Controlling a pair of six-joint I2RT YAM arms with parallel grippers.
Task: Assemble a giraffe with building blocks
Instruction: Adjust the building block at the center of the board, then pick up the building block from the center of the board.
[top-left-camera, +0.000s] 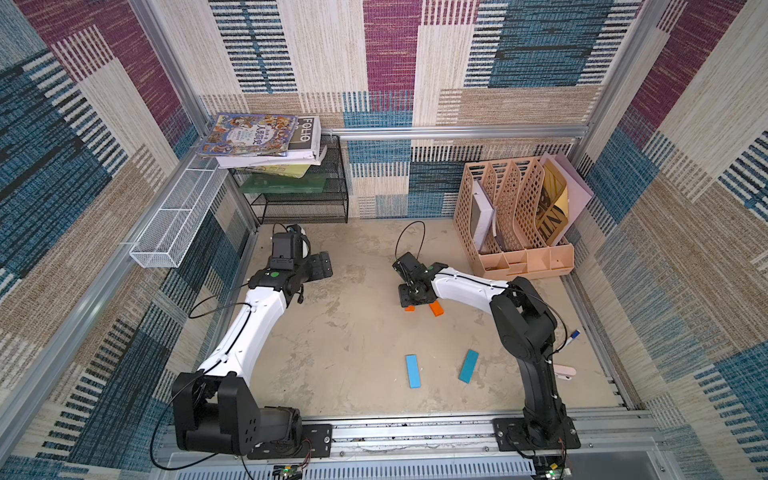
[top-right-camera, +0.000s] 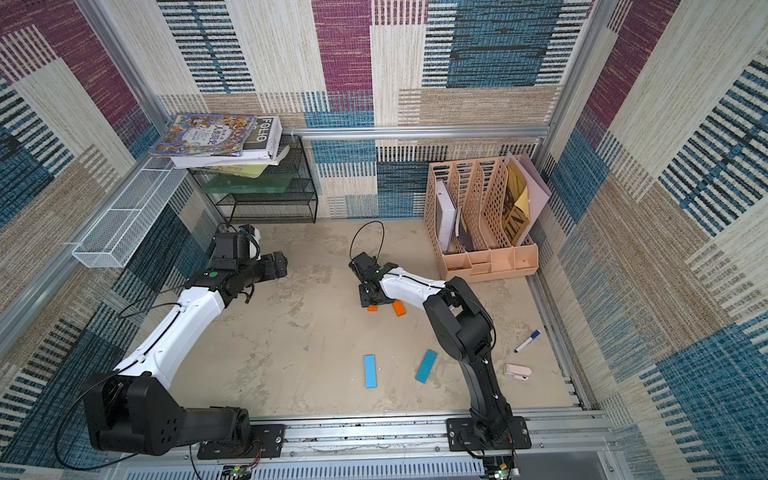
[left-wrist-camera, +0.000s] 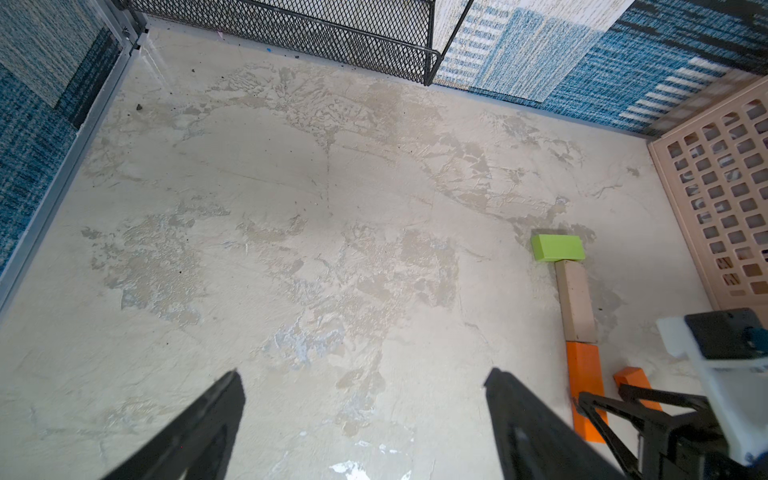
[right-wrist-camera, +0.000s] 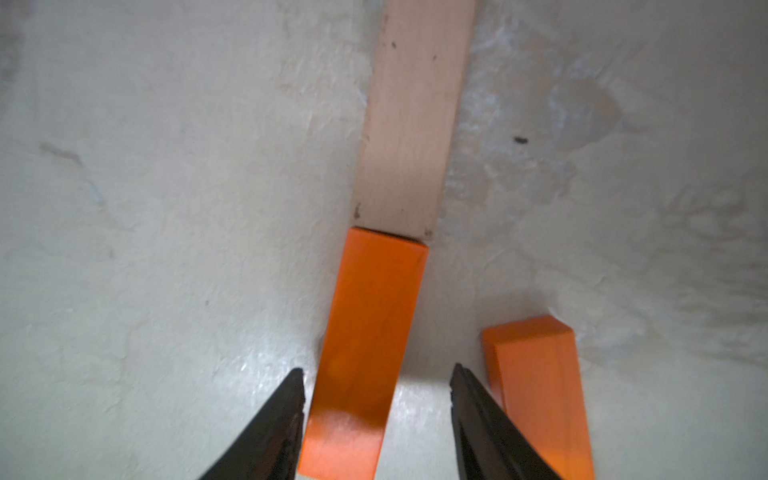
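Note:
The giraffe's upper part lies in a line in the left wrist view: lime-green block (left-wrist-camera: 557, 247), tan block (left-wrist-camera: 577, 305), then an orange block (left-wrist-camera: 585, 382). My right gripper (right-wrist-camera: 377, 370) is open and straddles that orange block (right-wrist-camera: 374, 316); one finger is near its side and a gap shows at the other. A second orange block (right-wrist-camera: 536, 374) lies askew just outside that finger. Two blue blocks (top-left-camera: 413, 370) (top-left-camera: 468, 365) lie apart near the front. My left gripper (left-wrist-camera: 365, 374) is wide open over bare table. In both top views the right wrist hides the green and tan blocks.
A peach file organizer (top-left-camera: 523, 216) stands at the back right. A black mesh rack (top-left-camera: 303, 199) with books on top stands at the back left, and a white mesh basket (top-left-camera: 174, 220) hangs on the left wall. A marker (top-right-camera: 528, 341) and a small pink object (top-right-camera: 517, 371) lie by the right arm.

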